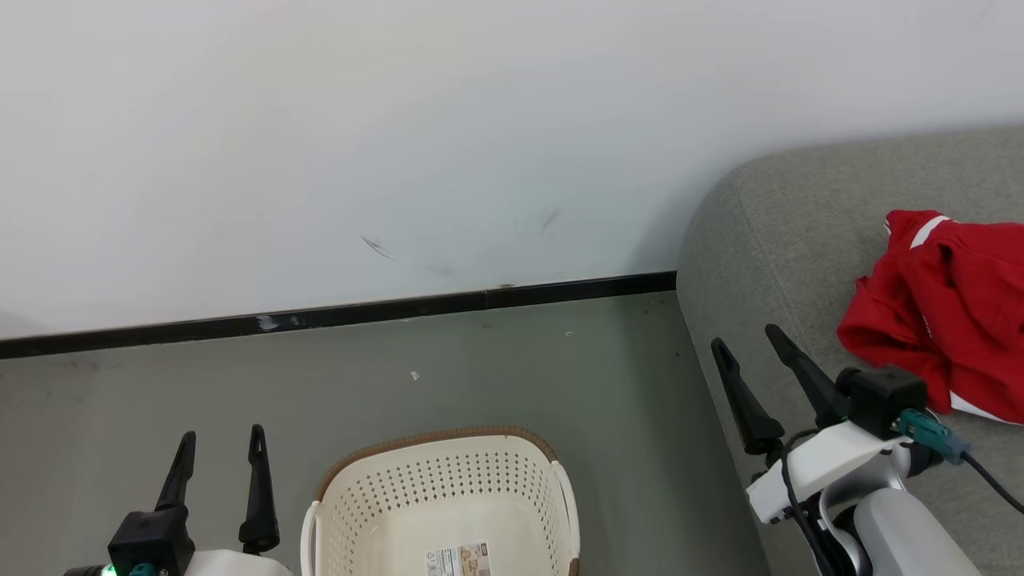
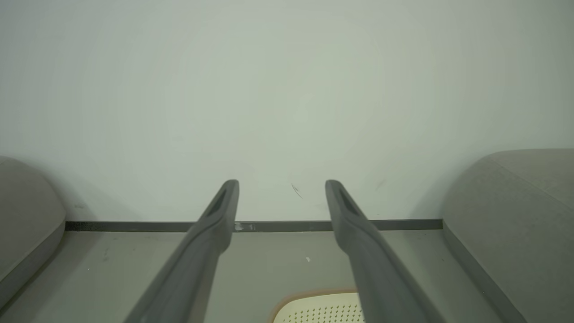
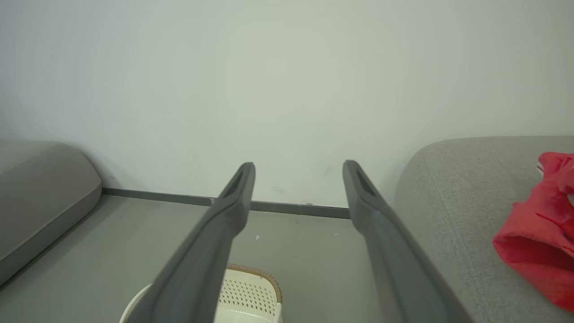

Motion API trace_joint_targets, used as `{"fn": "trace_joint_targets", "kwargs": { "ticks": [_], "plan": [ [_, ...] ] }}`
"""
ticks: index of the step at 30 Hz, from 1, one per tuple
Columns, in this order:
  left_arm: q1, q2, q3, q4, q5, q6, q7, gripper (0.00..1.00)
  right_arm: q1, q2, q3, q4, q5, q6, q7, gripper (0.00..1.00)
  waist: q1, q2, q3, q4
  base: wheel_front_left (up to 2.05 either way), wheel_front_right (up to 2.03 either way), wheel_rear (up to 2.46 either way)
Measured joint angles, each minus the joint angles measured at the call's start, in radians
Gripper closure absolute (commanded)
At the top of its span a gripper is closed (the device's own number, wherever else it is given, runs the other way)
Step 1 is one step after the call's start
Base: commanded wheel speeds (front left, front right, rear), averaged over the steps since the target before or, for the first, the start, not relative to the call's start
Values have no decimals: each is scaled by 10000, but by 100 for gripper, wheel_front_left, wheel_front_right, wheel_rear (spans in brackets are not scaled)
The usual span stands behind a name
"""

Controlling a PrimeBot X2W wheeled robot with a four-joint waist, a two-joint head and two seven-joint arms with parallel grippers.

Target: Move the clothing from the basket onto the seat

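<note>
the clothing (image 1: 944,320) is seen as a crumpled heap of bright red fabric, folded over itself in deep creases. a white strip of trim is shown at its upper left, and another white edge at its lower right. any lettering is hidden in the folds. the heap is laid on the seat (image 1: 768,240), a grey-green upholstered sofa with a rounded corner and a stitched seam, at the right of the head view.

the basket (image 1: 448,480) is set on the grey floor (image 1: 560,376), well apart from the clothing and to the left of the seat. its cream perforated walls and brown woven-look rim are shown, and a label (image 1: 458,560) is seen on its bare bottom.

the left claw (image 1: 222,436) is held released just to the left of the basket, its two dark fingers spread and pointed toward the white wall (image 1: 400,120) and the dark baseboard (image 1: 360,314). the right claw (image 1: 744,336) is likewise held released, fingers parted, over the left edge of the seat, near the lower left of the red heap but not touching it.

in the wrist views a second grey cushioned piece (image 2: 27,215) is seen at the far left, against the same wall.
</note>
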Motion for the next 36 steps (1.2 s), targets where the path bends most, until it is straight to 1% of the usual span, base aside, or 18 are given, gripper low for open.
{"fn": "trace_joint_targets", "kwargs": {
  "ticks": [5,11,17,25,36],
  "plan": [
    [166,13,56,-42,4,-2,-12,0,423,144,-174,-148,-182,0,0,0,0,0,-222,163,0,0,0],
    [385,4,42,-84,15,-48,-12,0,1049,314,-706,-249,-226,0,0,0,0,0,-432,328,0,0,0],
    [413,12,27,-104,35,-61,-12,0,1348,403,-872,-477,-318,0,0,0,0,0,-555,444,0,0,0],
    [538,31,-73,-111,35,-221,-12,0,1713,460,-926,-794,-397,0,0,0,-1,0,-645,593,0,0,0],
    [562,69,-75,-125,38,-224,-12,0,2018,523,-884,-940,-495,0,0,0,0,0,-656,643,0,0,0]
  ]
}}
